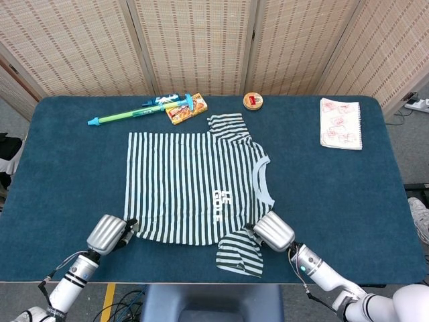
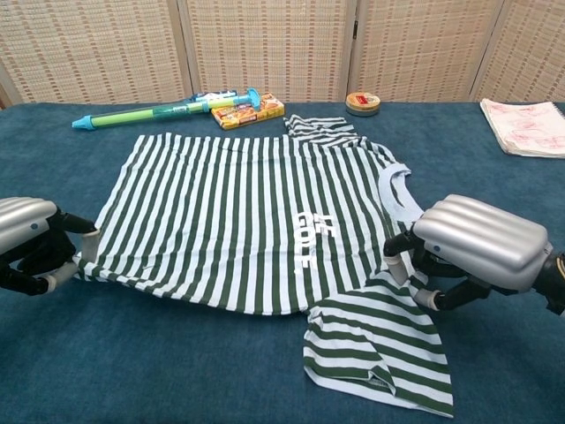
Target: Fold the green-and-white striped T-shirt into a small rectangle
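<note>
The green-and-white striped T-shirt lies flat in the middle of the blue table, collar toward the right, and it also fills the centre of the chest view. My left hand is at the shirt's near-left hem corner, and its fingers pinch that corner. At the near shoulder, beside the collar, my right hand grips the cloth just above the near sleeve. The palm of each hand is hidden.
A green-and-blue toy water gun and an orange box lie just beyond the shirt's far edge. A round tin sits at the back centre and a notebook at the back right. A folding screen stands behind the table.
</note>
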Robot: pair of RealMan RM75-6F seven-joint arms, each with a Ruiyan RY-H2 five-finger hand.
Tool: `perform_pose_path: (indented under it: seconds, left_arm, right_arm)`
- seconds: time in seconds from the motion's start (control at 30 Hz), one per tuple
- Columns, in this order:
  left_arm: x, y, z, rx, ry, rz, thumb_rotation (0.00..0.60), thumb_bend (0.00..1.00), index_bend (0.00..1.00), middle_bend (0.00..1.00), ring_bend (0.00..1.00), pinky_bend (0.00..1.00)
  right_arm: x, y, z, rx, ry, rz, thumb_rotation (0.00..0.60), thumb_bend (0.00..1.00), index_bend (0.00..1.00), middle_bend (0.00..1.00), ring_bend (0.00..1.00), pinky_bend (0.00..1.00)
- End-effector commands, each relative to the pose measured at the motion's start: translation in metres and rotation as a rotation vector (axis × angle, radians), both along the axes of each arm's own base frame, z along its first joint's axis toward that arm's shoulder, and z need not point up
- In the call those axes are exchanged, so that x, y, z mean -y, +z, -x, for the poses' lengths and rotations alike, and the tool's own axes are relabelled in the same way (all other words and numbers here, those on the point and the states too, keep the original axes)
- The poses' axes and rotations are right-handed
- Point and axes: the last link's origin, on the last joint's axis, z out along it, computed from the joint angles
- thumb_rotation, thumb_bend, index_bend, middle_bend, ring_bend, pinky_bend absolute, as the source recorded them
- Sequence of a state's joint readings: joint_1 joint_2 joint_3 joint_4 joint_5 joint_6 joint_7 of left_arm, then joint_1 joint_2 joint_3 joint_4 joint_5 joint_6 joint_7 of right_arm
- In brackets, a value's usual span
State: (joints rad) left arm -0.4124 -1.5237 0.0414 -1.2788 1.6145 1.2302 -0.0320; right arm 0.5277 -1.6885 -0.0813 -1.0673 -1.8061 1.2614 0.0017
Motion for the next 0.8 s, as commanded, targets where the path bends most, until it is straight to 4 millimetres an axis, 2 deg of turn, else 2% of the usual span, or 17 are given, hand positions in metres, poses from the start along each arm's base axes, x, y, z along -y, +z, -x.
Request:
perform_pose_path:
  seconds: [0.03, 0.27, 0.8]
  left_arm:
    - [0.001, 0.005, 0.001, -0.002, -0.032, 0.016, 0.6, 0.59, 0.62, 0.92, 0.84, 0.89]
    - [0.007, 0.02, 0.001, 0.024, -0.063, 0.043, 0.6, 0.59, 0.62, 0.92, 0.84, 0.89]
    - [0.05, 0.057, 0.011, 0.051, -0.023, 0.099, 0.6, 0.59, 0.62, 0.92, 0.84, 0.89]
  right_arm:
    - [-0.006, 0.004, -0.006, 0.025, 0.022, -0.022, 0.6, 0.6, 0.77, 0.99, 0.98, 1.0]
    - [-0.019, 0.02, -0.014, 0.079, 0.04, -0.077, 0.6, 0.6, 0.8, 1.0, 0.98, 1.0]
    - [-0.043, 0.072, -0.006, 0.106, 0.081, -0.13, 0.6, 0.59, 0.81, 1.0, 0.99, 1.0]
